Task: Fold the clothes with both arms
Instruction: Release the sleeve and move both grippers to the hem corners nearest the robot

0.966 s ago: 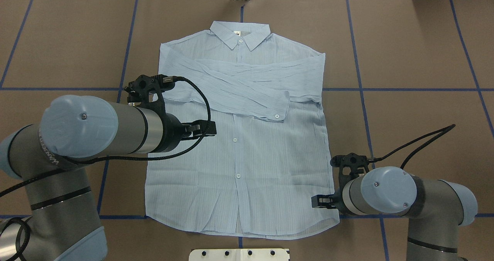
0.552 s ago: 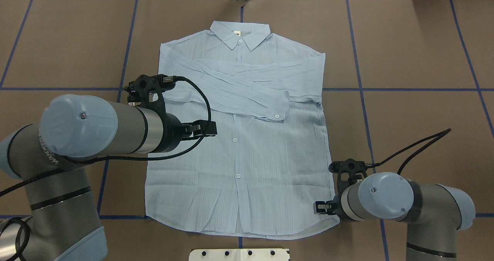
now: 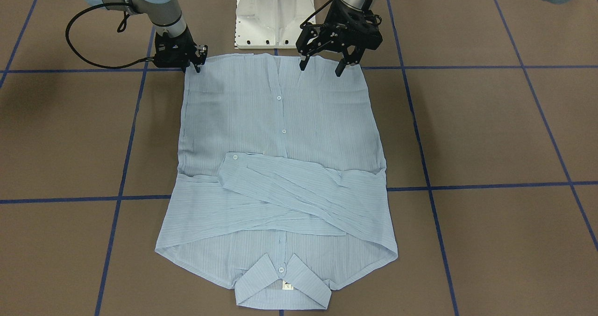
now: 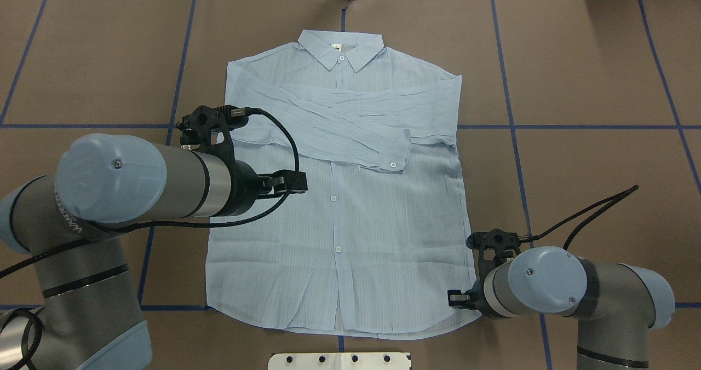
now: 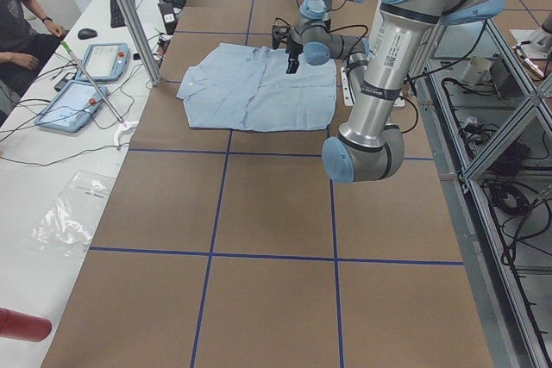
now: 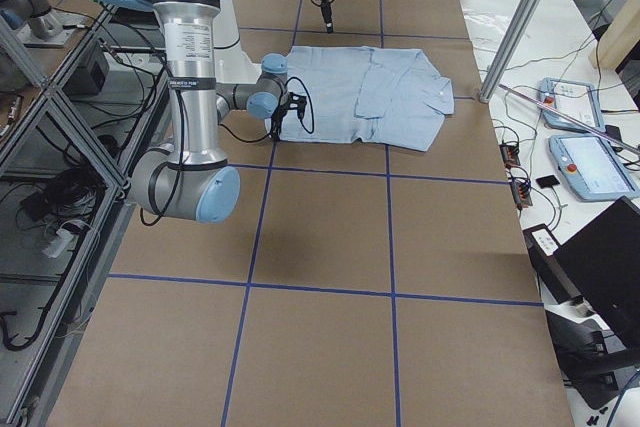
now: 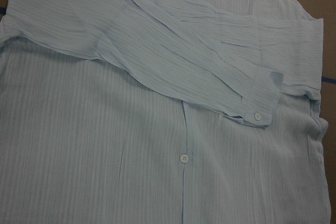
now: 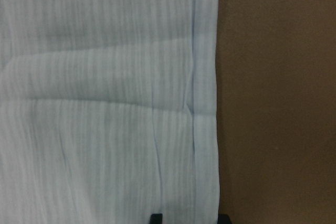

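Shirt lies flat and buttoned at the centre of the brown table. In the overhead view its collar is at 12 o'clock and its hem at 6. Both sleeves are crossed over the chest, with the top cuff ending toward 3 o'clock. The left gripper hangs above the shirt's 9 o'clock side with fingers wide apart, clear of the fabric, in the same spot as a second ago. The right gripper is at the shirt's 4 to 5 o'clock hem corner. Over the last second it has slid a little toward 6 o'clock along the side seam, closer to the hem, and its cable has shifted with it. Its wrist view shows the two fingertips apart, one over the cloth and one just past the side edge, not clamped on anything. The shirt itself has not changed shape. The white base plate sits just beyond the hem at 6 o'clock.
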`<move>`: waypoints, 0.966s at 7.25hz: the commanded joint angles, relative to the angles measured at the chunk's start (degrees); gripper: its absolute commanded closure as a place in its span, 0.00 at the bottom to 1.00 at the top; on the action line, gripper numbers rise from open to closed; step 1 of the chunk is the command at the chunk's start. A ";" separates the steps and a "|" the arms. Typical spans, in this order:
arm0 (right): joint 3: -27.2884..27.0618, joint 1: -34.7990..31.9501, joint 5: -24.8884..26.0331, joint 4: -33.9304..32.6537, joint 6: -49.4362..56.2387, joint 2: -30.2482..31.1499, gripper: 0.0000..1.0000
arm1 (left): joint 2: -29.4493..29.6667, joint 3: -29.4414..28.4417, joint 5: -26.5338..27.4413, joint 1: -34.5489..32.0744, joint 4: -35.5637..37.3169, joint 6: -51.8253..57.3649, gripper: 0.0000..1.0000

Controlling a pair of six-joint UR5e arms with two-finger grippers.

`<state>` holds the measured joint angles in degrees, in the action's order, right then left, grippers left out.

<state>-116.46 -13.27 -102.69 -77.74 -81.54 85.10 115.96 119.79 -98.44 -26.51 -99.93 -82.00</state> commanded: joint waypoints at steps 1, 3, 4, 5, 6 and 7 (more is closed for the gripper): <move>-0.17 0.00 -0.05 -0.13 -0.11 0.33 0.90 | -0.03 0.00 0.00 -0.04 0.00 0.00 0.01; -0.34 0.00 -0.05 -0.05 -0.11 0.68 1.00 | 0.06 0.00 0.00 -0.04 0.00 0.00 0.01; -1.30 -0.08 0.03 -0.05 -0.11 0.68 1.00 | -0.21 0.00 0.00 -0.04 0.00 0.00 0.01; -2.96 -0.17 0.03 -0.05 -0.20 0.68 1.00 | -0.90 -0.26 0.00 -0.12 0.09 0.00 0.01; -3.50 -0.26 0.29 0.04 -1.68 0.59 1.00 | -2.39 0.00 0.00 -0.12 0.52 0.00 0.01; -3.94 -0.17 0.99 0.04 -2.04 0.59 1.00 | -5.71 0.35 0.00 0.14 0.53 -0.44 0.01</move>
<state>-119.63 -13.46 -102.33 -77.73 -82.80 85.73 113.36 119.83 -98.44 -26.56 -99.56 -82.10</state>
